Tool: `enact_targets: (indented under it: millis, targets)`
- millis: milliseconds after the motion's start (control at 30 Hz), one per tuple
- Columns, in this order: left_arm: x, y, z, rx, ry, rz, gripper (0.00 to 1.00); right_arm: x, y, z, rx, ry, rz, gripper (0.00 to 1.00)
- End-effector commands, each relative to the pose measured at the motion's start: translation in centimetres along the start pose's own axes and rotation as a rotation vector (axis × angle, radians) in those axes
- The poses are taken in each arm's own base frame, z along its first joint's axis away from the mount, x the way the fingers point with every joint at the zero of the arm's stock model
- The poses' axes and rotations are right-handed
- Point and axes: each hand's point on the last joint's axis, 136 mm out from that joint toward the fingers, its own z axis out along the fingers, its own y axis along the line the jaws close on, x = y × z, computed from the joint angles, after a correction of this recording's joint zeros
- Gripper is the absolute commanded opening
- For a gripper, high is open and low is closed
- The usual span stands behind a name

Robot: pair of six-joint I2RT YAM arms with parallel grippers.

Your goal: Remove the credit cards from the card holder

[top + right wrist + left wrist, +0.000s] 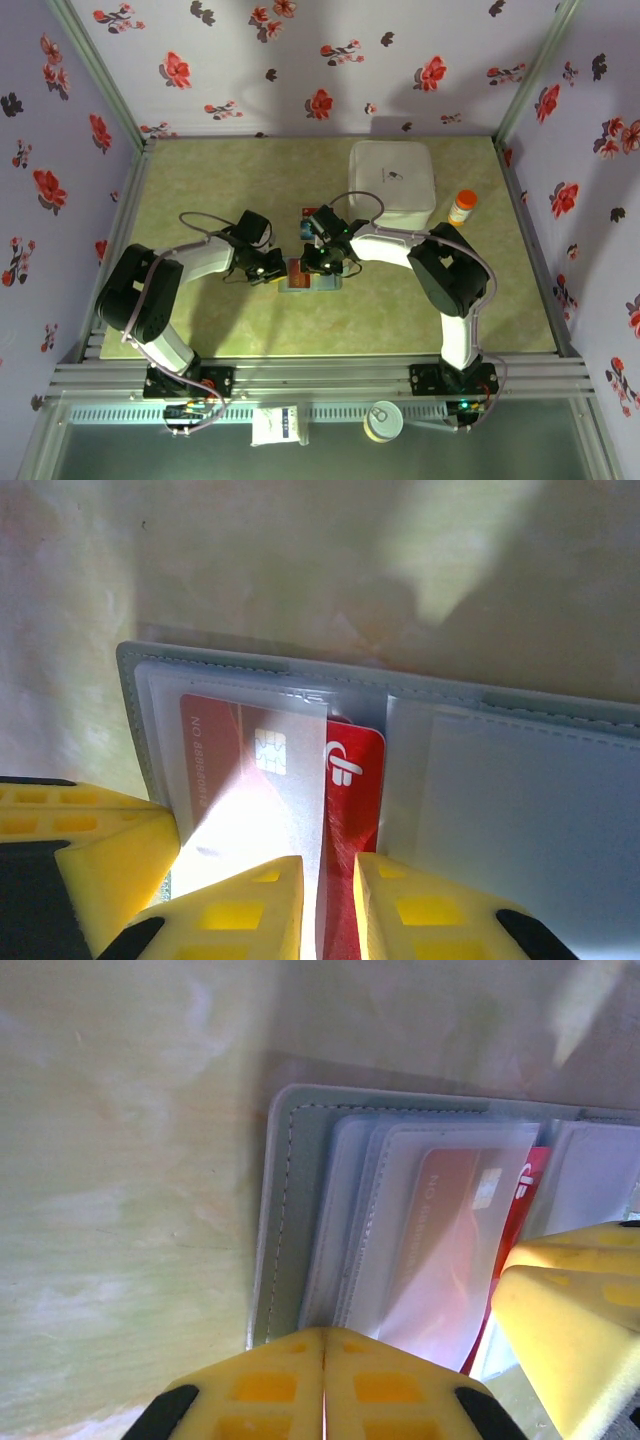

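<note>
The grey-blue card holder (pixel 312 284) lies open on the table between both grippers. In the left wrist view its stitched edge (pixel 280 1210) and clear sleeves run under my left gripper (pixel 323 1345), which is shut and presses on the holder's near edge. A red credit card (pixel 355 770) sticks partly out of a clear sleeve toward the holder's (pixel 130 680) middle fold. My right gripper (pixel 328 880) is part open at the card's near end, which shows between the fingers. The same red card (pixel 525 1190) shows beside a right finger (pixel 570 1310).
A big white square box (pixel 392 180) stands at the back right. An orange bottle (pixel 462 207) stands just right of it. The green tabletop (pixel 220 180) stretches to the left and back. Floral walls enclose the table on three sides.
</note>
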Motion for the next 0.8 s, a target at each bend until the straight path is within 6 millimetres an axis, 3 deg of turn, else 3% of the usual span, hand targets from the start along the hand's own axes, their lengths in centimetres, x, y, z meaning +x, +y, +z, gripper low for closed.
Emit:
enact_targets:
  millis: [0, 367, 767]
  targets:
    - [-0.7, -0.2, -1.0, -0.014, -0.022, 0.016, 0.07, -0.4, 0.7, -1.2, -0.002, -0.035, -0.035, 0.22]
    - [-1.1, -2.1, -1.8, 0.034, -0.018, 0.041, 0.07, -0.2, 0.8, -2.3, -0.020, -0.062, -0.030, 0.22]
    - [-0.8, -2.1, -0.3, 0.049, 0.013, 0.033, 0.05, 0.3, 0.3, -1.8, -0.029, -0.052, -0.009, 0.23]
